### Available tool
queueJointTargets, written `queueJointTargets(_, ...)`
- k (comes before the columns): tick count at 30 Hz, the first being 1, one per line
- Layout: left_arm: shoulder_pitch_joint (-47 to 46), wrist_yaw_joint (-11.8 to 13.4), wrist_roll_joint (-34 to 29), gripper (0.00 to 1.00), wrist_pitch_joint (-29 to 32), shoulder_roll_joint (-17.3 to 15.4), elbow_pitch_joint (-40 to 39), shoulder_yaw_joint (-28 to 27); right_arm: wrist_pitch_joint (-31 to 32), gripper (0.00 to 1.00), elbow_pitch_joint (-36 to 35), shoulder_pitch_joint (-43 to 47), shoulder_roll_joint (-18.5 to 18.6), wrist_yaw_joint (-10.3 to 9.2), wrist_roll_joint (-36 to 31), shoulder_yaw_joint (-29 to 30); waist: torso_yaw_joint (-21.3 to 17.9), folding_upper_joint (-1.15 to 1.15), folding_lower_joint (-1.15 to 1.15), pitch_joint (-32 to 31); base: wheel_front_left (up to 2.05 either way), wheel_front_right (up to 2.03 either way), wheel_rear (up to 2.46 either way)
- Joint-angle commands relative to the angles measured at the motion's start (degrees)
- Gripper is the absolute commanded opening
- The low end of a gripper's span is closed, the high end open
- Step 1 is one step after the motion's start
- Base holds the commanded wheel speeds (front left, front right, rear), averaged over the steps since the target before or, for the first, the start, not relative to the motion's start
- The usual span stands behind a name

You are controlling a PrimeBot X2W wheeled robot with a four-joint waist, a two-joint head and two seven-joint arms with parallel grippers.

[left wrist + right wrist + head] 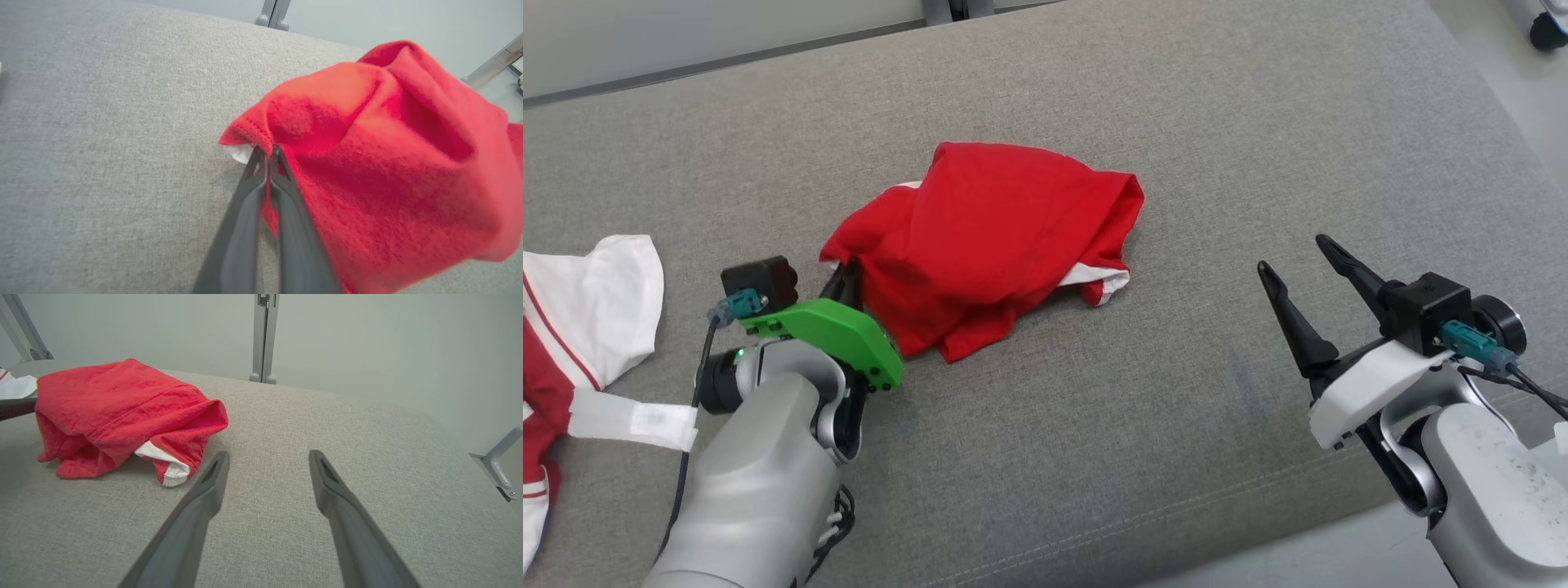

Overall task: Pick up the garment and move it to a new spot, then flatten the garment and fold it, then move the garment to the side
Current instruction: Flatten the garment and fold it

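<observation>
Grey cushion: left wrist view reveals left tool pinching garment hem.

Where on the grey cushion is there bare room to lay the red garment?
Widest bare patch of grey cushion: between the red garment and the right gripper, out to the far edge. Another lies behind the white-and-red garment. Crowded: the near left, where the left gripper pinches the red hem beside that second garment.

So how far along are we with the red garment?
Early. The left gripper is shut on the hem of the red garment, which lies crumpled on the grey cushion. The right gripper is open, off to the side. Moving, flattening and folding remain.
</observation>
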State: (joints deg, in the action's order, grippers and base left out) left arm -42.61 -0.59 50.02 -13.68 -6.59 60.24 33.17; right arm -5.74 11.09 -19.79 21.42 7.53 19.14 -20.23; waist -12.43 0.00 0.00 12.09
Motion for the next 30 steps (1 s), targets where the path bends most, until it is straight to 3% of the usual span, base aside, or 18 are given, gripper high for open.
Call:
queueJointTargets(1, -1.9, 0.6, -1.22, 0.0, -0.73, -0.89, -0.61, 0.04, -0.29, 1.0, -0.61, 1.2, -0.57, -0.08, -0.54, 0.73, 0.19, 0.0, 0.0, -0.27, 0.0, 0.0, 0.0)
queueJointTargets(8, -8.69, 4.29, -8.88, 0.0, -1.49, -1.94, -9.01, -1.5, -0.3, 1.0, -2.39, 3.73, -3.97, -0.08, -1.78, 2.15, -0.44, 0.0, 0.0, -1.36, 0.0, 0.0, 0.0)
queueJointTargets(17, -18.9, 6.46, -20.99, 0.0, -1.5, -1.09, -20.53, -2.9, -0.69, 1.0, -1.33, 0.38, -7.86, -0.08, -2.59, -2.0, -6.33, 0.0, 0.0, -2.07, 0.0, 0.0, 0.0)
queueJointTargets(25, -23.6, 5.96, -29.21, 0.0, -1.42, 1.48, -31.35, -4.22, -2.52, 1.0, 1.25, -1.65, -9.86, -0.08, -2.24, -3.42, -9.66, 0.0, 0.0, -2.69, 0.0, 0.0, 0.0)
queueJointTargets(30, -19.24, 4.02, -31.04, 0.0, -1.41, 2.68, -35.4, -3.24, -3.71, 1.0, 2.76, -0.9, -9.84, -0.08, -2.11, -2.75, -8.98, 0.0, 0.0, -2.4, 0.0, 0.0, 0.0)
